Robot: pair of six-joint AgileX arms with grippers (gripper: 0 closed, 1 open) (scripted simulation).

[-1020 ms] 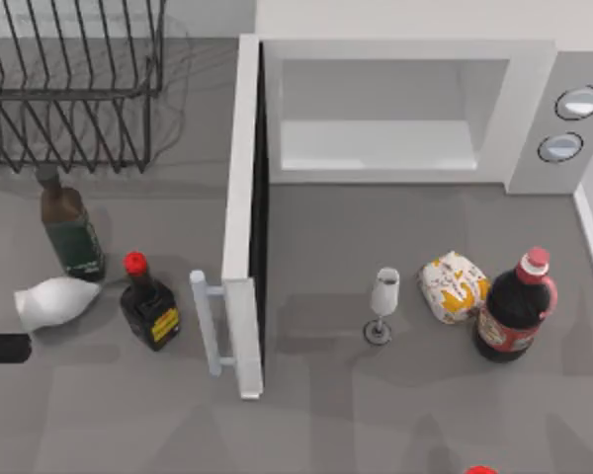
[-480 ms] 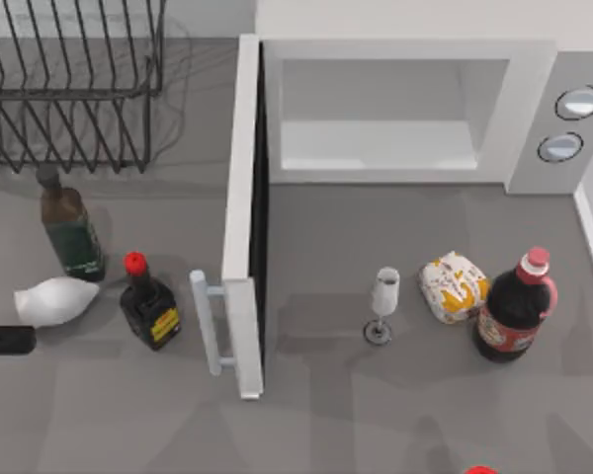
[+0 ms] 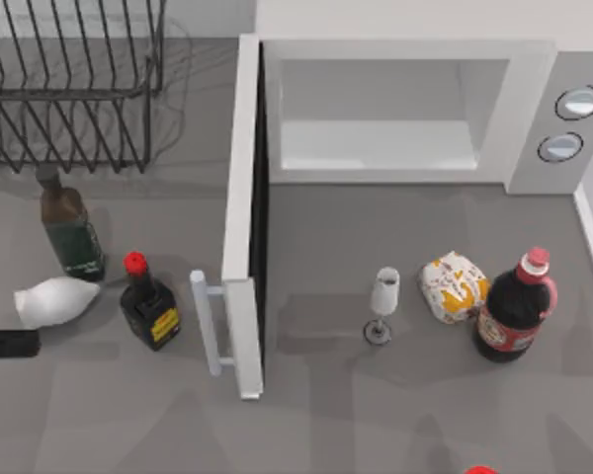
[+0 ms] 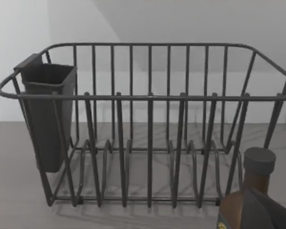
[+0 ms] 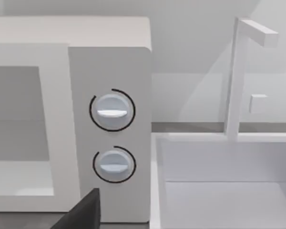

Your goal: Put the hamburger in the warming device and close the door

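Creeping rightward along the table's left edge, our left arm's dark tip [image 3: 8, 344] now reaches a touch further in than a moment ago, just below the plain white bottle-shaped thing [image 3: 54, 301] lying on its side; we cannot tell how its claw stands. Everything else has held still. We see the crumpled white-wrapped hamburger with yellow-orange print [image 3: 454, 286] on the grey table [image 3: 326, 227], between the small stemmed glass [image 3: 382, 304] and the dark red-capped bottle [image 3: 514, 306]. Behind it, the large white boxy microwave [image 3: 415, 109] stands with its tall flat white door [image 3: 241, 212] swung wide open, 2 round dials [image 5: 112, 110] showing.
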